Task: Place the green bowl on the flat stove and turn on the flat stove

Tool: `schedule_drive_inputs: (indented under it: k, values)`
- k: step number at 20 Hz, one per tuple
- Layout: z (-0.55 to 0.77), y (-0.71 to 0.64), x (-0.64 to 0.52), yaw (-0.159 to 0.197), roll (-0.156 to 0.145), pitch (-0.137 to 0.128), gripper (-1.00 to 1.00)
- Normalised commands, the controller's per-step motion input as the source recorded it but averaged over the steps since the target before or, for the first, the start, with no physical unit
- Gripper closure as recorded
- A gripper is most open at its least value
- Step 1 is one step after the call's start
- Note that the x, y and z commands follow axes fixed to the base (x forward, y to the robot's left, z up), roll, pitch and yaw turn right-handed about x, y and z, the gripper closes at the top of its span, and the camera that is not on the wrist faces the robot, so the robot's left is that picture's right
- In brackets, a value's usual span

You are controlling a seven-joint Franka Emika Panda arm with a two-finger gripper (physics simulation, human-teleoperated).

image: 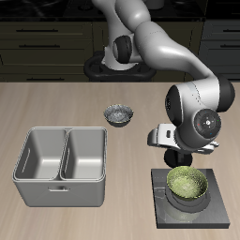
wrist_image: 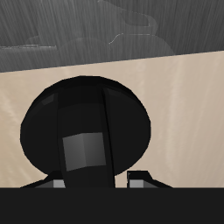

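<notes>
While green bowl (image: pixel 187 185) sits empty on flat stove (image: pixel 217 212), hand (image: pixel 176 161) open.

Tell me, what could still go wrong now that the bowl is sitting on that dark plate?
The green bowl already sits on the flat stove, and the arm hangs close over both, so a careless move might nudge the bowl off. The wrist view is filled by the stove's black knob, with the gripper right at it; a poor grip may slip without turning it. The gripper is open.
</notes>
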Motion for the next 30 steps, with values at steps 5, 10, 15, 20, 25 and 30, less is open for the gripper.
schedule_drive_inputs:
  k: [5,10,15,20,25,30]
  values:
    - [0.14,-0.23,0.04,-0.016,-0.022,-0.021,1.0]
    - [0.24,-0.31,0.05,-0.015,-0.021,-0.026,1.0]
    - [0.35,-0.28,0.06,0.061,-0.012,-0.083,1.0]
    - [0.38,-0.42,0.15,0.101,0.024,-0.032,1.0]
    - [0.37,-0.32,0.04,0.066,0.02,-0.044,1.0]
    - [0.39,-0.33,0.05,0.052,0.014,-0.036,1.0]
